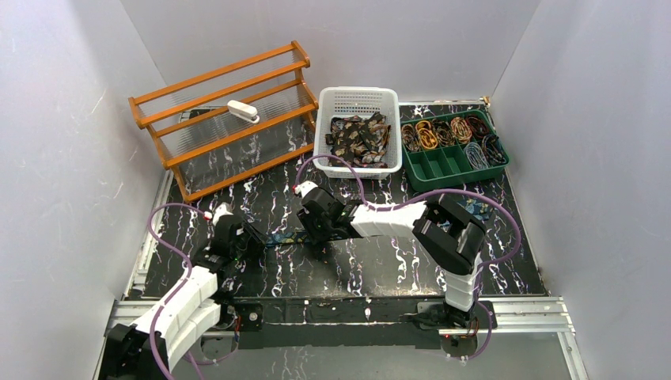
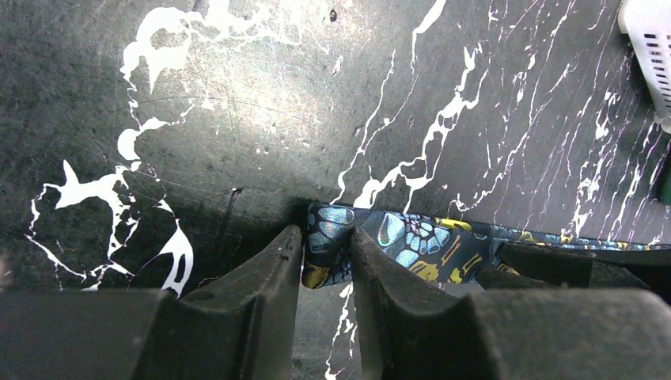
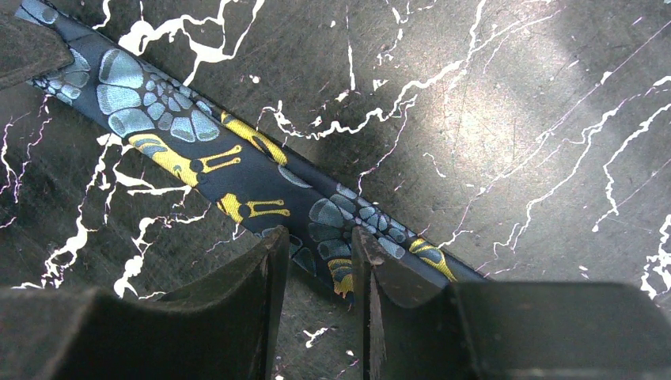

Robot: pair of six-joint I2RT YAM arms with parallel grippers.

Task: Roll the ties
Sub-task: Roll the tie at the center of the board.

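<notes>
The blue tie (image 2: pixel 411 245) lies flat on the surface (image 1: pixel 348 265), in front of the white basket (image 1: pixel 358 131). Wrist views alone show each grip: left claw (image 2: pixel 326 257) pinches the tie's end, right claw (image 3: pixel 320 257) straddles its edge.

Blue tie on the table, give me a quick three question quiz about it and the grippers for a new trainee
1. True or false: the blue tie lies flat on the black marbled table.
2. Which part of the tie sits between the left gripper fingers: A) its end, B) its middle?
3. Fill in: the white basket holds a heap of brown ____.

Key: 1 true. 2 A. 3 ties. The right gripper straddles the strip further along.
</notes>
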